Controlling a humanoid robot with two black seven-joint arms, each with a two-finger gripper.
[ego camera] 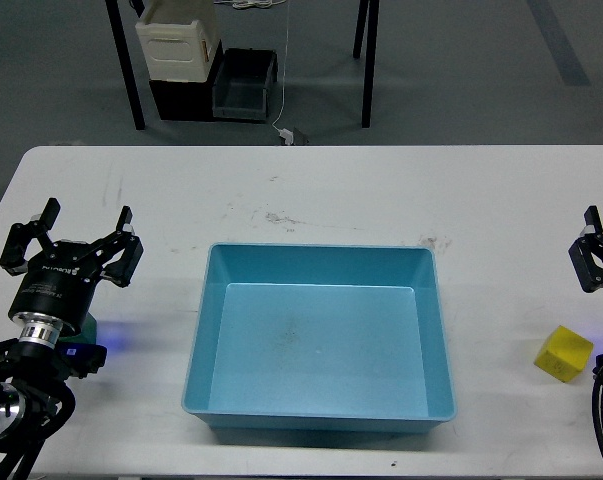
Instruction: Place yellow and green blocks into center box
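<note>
the light-blue center box (321, 345) sits mid-table on the white table (311, 190). the yellow block (564, 353) lies right of it, apart, just below the right gripper (593, 258), which is cut by the frame edge. the left gripper (76, 240) hovers at left, fingers spread wide. cream and dark crates (206, 70) stand on the floor beyond.
</note>
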